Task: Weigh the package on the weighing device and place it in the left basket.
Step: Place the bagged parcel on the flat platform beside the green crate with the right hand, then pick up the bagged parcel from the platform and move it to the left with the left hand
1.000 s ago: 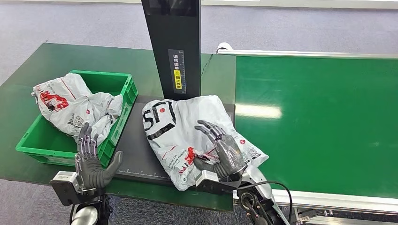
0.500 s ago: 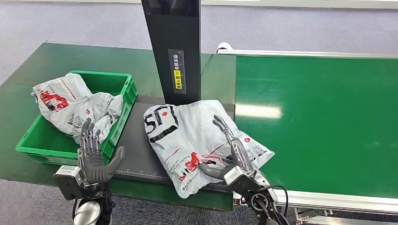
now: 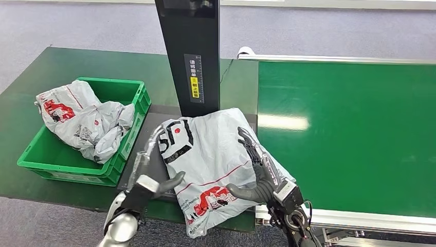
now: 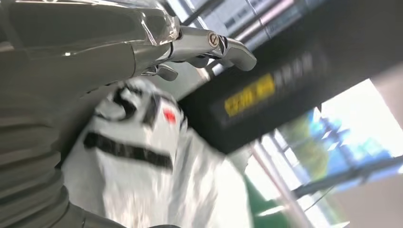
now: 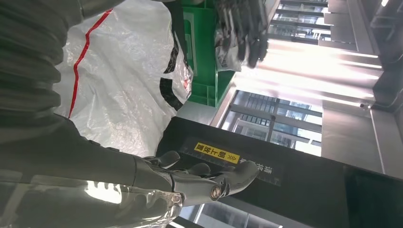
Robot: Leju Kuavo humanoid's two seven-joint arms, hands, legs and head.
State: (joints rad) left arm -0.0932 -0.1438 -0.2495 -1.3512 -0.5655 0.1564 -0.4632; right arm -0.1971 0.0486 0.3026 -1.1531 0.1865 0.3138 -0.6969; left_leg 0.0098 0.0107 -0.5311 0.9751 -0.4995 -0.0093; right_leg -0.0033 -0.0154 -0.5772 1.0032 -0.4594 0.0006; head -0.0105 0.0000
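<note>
White crinkled plastic package [image 3: 216, 159]: lower centre, on dark flat scale plate [image 3: 154, 170]. Left hand [image 3: 149, 180], right hand [image 3: 262, 175] flanking, fingers apart, no grip. Remaining: transfer to green plastic basket [image 3: 134, 92], left.

Looking down and forward from high on the body in the head view, taking in the package [image 3: 216, 159] at lower centre of the frame. Riding close behind each hand in both wrist views, turned, facing upward past that package [image 4: 157, 180] [image 5: 123, 76] to the black column [image 5: 266, 171].
</note>
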